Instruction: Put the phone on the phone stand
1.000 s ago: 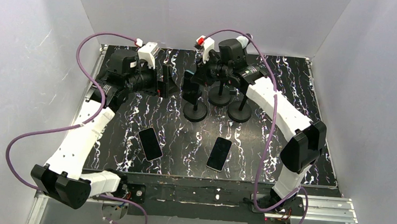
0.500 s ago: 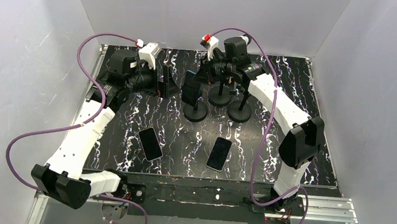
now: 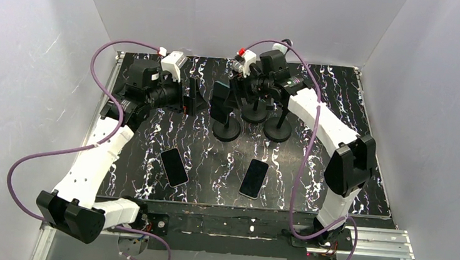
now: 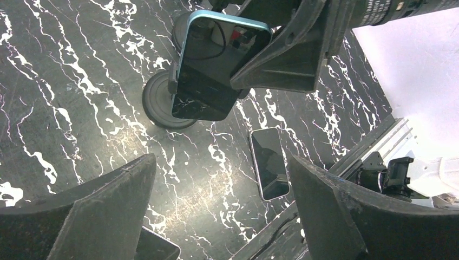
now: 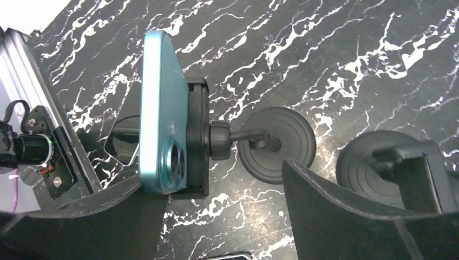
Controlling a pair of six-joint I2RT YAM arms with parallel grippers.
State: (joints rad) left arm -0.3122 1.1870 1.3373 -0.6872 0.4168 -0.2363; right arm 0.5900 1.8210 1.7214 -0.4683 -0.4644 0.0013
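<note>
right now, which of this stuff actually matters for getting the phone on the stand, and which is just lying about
In the job:
teal phone, clamped in its holder
phone stand carrying it
right gripper, open, close by

Lying about:
near-left phone, flat on the table
near-right phone, flat on the table
middle stand, no phone
far-right stand, no phone
left gripper, open, holding nothing

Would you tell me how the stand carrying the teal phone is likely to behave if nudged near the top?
Probably top-heavy: the teal phone sits high on a thin stem, so it may tip. The round base looks broad and flat, which should resist light nudges.
</note>
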